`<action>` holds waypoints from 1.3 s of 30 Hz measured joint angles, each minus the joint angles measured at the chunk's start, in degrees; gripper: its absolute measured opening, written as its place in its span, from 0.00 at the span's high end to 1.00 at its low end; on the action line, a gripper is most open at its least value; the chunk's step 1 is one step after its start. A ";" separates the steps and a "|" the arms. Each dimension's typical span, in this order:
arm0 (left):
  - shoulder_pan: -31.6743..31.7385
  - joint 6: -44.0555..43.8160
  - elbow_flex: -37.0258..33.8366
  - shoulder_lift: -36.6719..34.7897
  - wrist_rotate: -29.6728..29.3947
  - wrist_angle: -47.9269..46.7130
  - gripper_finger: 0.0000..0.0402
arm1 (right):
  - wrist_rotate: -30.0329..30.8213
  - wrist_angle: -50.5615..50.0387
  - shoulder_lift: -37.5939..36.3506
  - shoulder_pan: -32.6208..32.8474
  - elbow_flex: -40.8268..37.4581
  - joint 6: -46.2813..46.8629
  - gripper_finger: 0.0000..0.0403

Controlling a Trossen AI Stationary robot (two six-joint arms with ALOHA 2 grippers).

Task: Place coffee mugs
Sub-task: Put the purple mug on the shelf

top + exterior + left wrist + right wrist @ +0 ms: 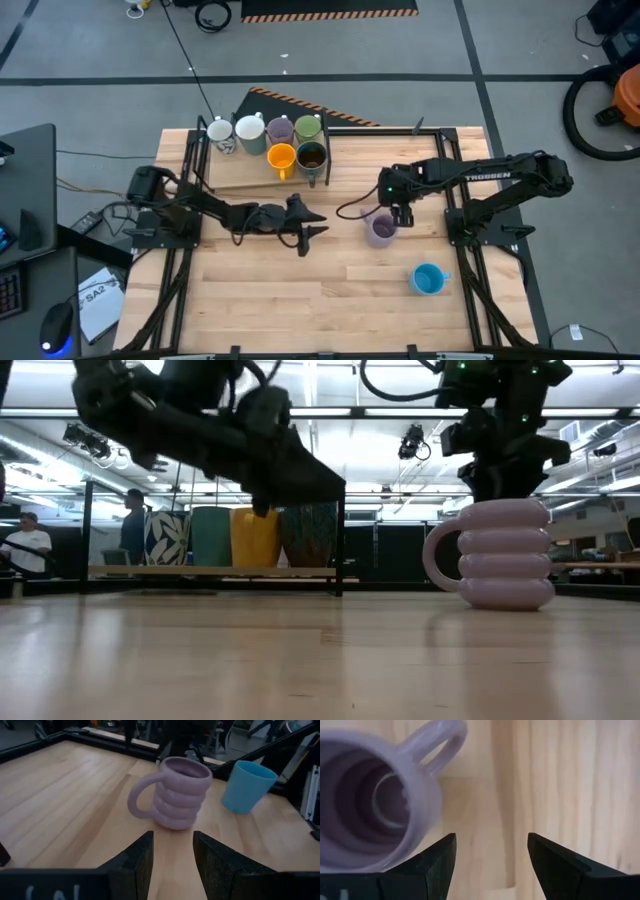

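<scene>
A ribbed lilac mug (380, 231) stands upright on the wooden table right of centre, its handle (137, 800) toward the left arm. My right gripper (400, 213) hangs open, pointing down, just above and beside the mug's rim (427, 795), touching nothing. My left gripper (312, 228) is open and low near the table's centre, pointing at the lilac mug (175, 792) from a short way off. A blue mug (428, 279) stands upright nearer the front right. Several mugs stand on a board (240, 178) at the far side: two white, lilac, green, orange (282, 157) and dark brown (312, 157).
Black frame rails (470, 215) run along the table's left and right sides, under both arms. The board with mugs takes the far left-centre. Bare wood lies between my left gripper and the near edge. People show in the room beyond the table in the low view.
</scene>
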 joint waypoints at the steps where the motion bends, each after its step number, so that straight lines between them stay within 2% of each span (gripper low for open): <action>1: 0.38 -0.01 0.07 0.96 0.74 1.18 0.64 | -0.28 -0.39 0.00 0.00 0.00 0.13 0.38; 6: 0.91 0.59 2.19 4.12 1.57 1.34 0.64 | 2.35 5.72 0.00 -0.39 -0.09 -0.50 0.38; 10: 0.47 0.66 3.47 4.93 3.69 0.60 0.64 | -2.31 12.84 1.36 -1.64 -0.07 -1.44 0.38; 15: -0.06 0.65 3.63 4.93 4.67 -0.47 0.64 | -2.50 13.12 8.07 -2.58 0.29 -1.88 0.38; 19: -0.01 0.60 3.63 4.93 4.63 -1.70 0.64 | -2.54 13.14 12.72 -2.42 3.69 -1.90 0.39; 23: -0.01 -0.01 3.63 4.93 4.63 -2.37 0.64 | -5.32 10.98 16.45 -2.53 6.72 -3.32 0.39; 30: -0.02 -1.66 3.63 4.93 5.78 -3.88 0.64 | -10.95 11.27 19.18 -0.66 9.96 -7.89 0.40; 39: -0.70 -1.54 3.61 4.91 8.47 -3.42 0.64 | -16.28 11.55 19.77 4.01 11.23 -9.33 0.40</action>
